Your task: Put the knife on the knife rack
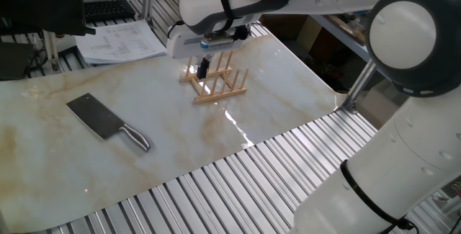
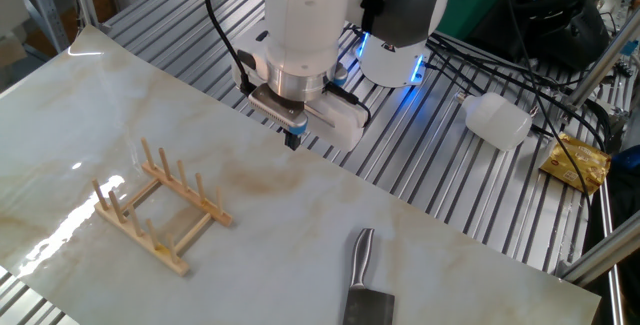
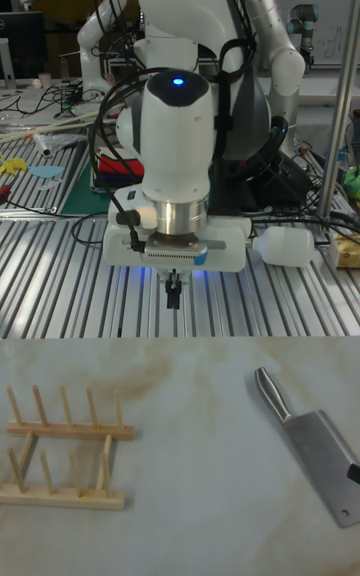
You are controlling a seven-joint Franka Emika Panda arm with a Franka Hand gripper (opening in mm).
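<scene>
Two task items lie on the pale marbled desk (image 3: pixel 190 496), well apart from each other. Seen from the tall fixed view, the knife rack (image 3: pixel 62 456) stands at the left, upright on its two rails, with thin light-wood pegs rising in rows and nothing resting among them. Above the middle, the gripper (image 3: pixel 173 293) hangs from the white arm over the ribbed metal surface (image 3: pixel 60 286) at the desk's far edge, clear of both the rack and the knife. Its dark fingers (image 3: pixel 170 288) sit close together, with nothing between them. To the right lies the knife (image 3: pixel 308 443), flat on the desk, its shiny handle angled toward the upper left and its broad dark grey blade toward the lower right, running to the frame edge.

In one fixed view the order reverses: the knife (image 1: pixel 108 122) lies at the left, the rack (image 1: pixel 214 81) to its right, and the gripper (image 1: pixel 203 67) appears over the rack's far end.
</scene>
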